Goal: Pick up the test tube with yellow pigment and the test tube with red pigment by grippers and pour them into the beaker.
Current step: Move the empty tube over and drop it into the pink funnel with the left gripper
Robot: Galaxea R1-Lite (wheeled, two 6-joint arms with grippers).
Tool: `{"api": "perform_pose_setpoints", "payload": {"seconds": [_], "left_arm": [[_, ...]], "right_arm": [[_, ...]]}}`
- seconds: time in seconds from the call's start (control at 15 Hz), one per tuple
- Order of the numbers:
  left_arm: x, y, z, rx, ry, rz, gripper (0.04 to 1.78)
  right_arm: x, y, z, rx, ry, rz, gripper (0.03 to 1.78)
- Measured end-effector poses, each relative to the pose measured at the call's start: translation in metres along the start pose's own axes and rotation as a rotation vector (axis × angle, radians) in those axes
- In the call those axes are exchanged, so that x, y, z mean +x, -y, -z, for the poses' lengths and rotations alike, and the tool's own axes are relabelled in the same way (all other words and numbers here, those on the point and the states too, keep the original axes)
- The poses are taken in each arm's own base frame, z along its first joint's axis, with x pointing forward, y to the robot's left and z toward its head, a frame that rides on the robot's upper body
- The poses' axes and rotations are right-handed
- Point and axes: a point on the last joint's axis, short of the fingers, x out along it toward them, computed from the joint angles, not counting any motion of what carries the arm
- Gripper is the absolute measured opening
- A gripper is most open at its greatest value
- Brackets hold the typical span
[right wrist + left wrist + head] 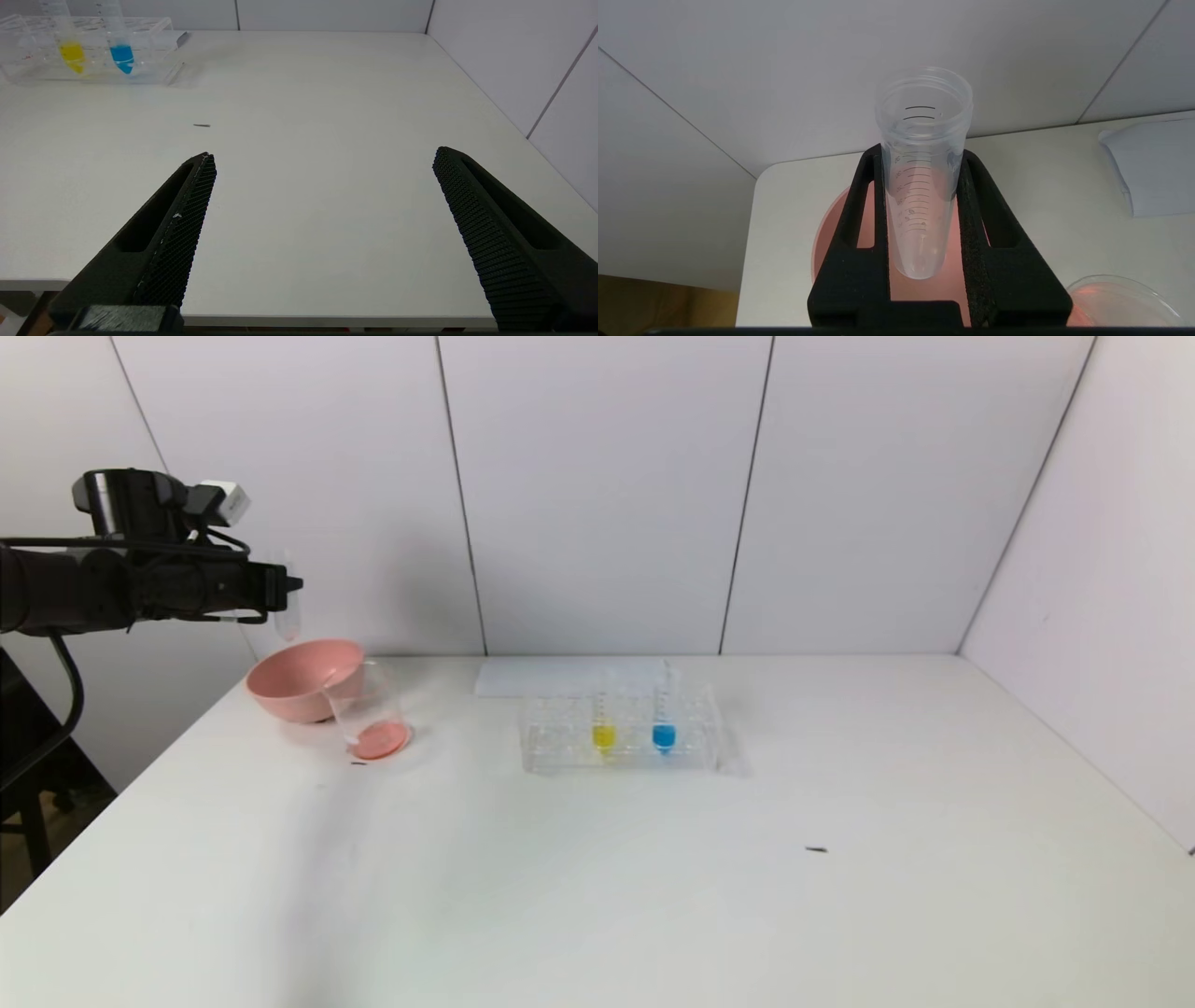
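Your left gripper (920, 186) clenched the emptied red tube (922, 177) upright between its jaws; the yellow tube (604, 723) stood away from your right gripper (322, 196), whose jaws gaped

A lab test bench: a bare white worktop (653, 877) boxed in by plain white panels, with a clear tube rack (621, 735) at frame centre and a beaker (369, 714) at left

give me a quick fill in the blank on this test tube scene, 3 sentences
1. The left gripper holds an emptied test tube above the ____ bowl.
2. The liquid in the beaker is ____.
3. In the rack, beside the yellow tube stands a ____ one.

Missing words: pink; red; blue
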Motion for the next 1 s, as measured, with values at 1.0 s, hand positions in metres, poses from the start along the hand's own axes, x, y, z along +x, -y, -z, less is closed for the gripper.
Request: {"api": "perform_pose_setpoints", "payload": {"seconds": [1.0], "left_arm": [[0.042,-0.022,0.054,-0.108,-0.064,-0.013,0.45]], "right_arm": [[0.000,0.000,0.000,0.000,0.000,0.000,1.70]]}}
